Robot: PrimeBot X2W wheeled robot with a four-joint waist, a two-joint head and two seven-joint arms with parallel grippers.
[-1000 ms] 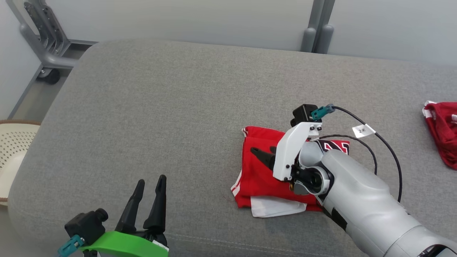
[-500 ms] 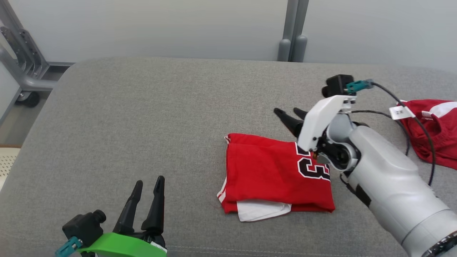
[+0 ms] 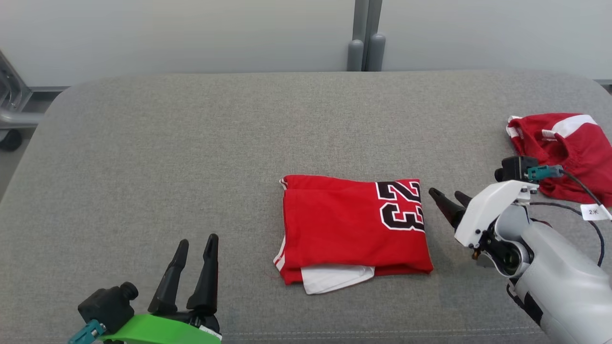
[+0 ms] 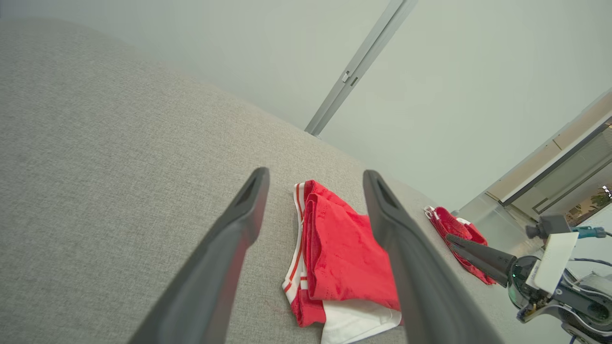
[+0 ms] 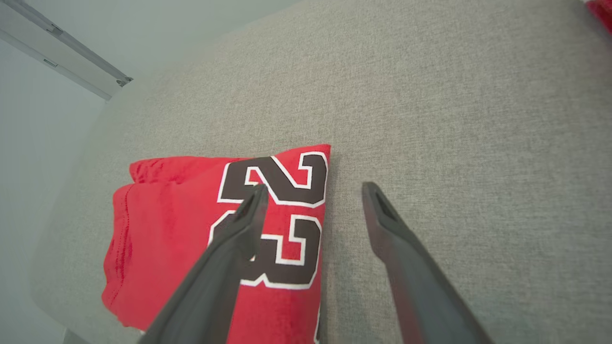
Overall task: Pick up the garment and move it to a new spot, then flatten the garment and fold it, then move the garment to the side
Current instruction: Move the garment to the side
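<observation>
Plainly, the folded red garment [image 3: 344, 229] lies flat on the grey cloth-covered desk [image 3: 191, 167], just ahead of the right jaws and well ahead and to the right of the left jaws. Its black number 23 [image 3: 401, 210], edged in white, sits on the end nearest the right jaws. A white layer [image 3: 334, 279] pokes out from under the red along the edge nearest the robot.

The right jaws are released, spread wide and holding nothing. Their dark fingers [image 3: 442, 203] point at the numbered end of the garment, tips close to its edge. In the right wrist view one finger [image 5: 229, 258] crosses in front of the 23 on the garment [image 5: 167, 229] while the other stands over bare grey cloth. Whether the tips touch the desk I cannot tell.

The left jaws are released too, empty, with their fingers [image 3: 205, 277] parted above a green mount [image 3: 162, 329]. In the left wrist view the garment [image 4: 334, 258] shows in the gap between the two fingers [image 4: 224, 258], farther ahead.

Behind the right jaws, past the wrist and its black cable [image 3: 588, 196], a second red garment [image 3: 564, 143] with white trim lies crumpled near the desk's edge, well apart from the folded one. The left wrist view shows it [image 4: 454, 229] beyond the right arm's fingertips.
</observation>
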